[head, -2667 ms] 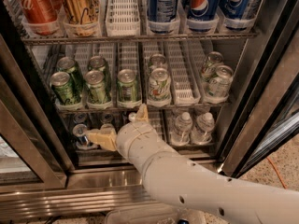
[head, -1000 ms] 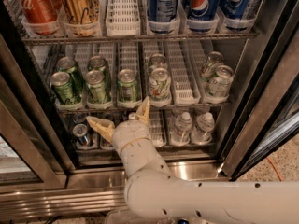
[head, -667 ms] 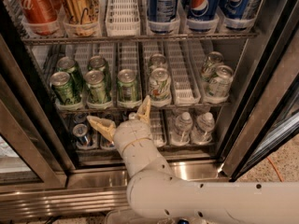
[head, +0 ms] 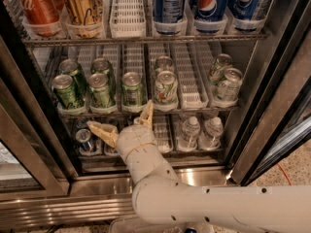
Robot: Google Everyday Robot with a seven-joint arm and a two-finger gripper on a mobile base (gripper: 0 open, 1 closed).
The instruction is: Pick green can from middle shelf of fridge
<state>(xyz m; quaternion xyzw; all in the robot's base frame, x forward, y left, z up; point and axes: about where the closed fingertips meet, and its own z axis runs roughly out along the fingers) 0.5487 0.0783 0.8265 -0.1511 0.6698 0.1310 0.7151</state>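
Observation:
The green can (head: 132, 88), dull olive with a greyish label patch, stands at the front of the middle shelf (head: 194, 108), third lane from the left. My gripper (head: 124, 123) is open and empty, just below and in front of that shelf's rail. One cream finger (head: 146, 115) points up with its tip at the rail, just right of the green can's base. The other finger (head: 101, 130) points left, in front of the lower rack. The fridge (head: 272, 96) stands open, with its dark door frames on both sides.
Brighter lime-green cans (head: 101, 90) fill the two lanes left of the green can. White cans with green and red marks (head: 166, 87) stand to its right, silver cans (head: 227, 84) further right. Tall red, gold and blue cans stand above. Small bottles (head: 189, 130) and a small can (head: 85, 140) stand below.
Since 2.7 s ago my arm has swung left and the gripper has turned slightly. Over the last second the gripper has shifted slightly left.

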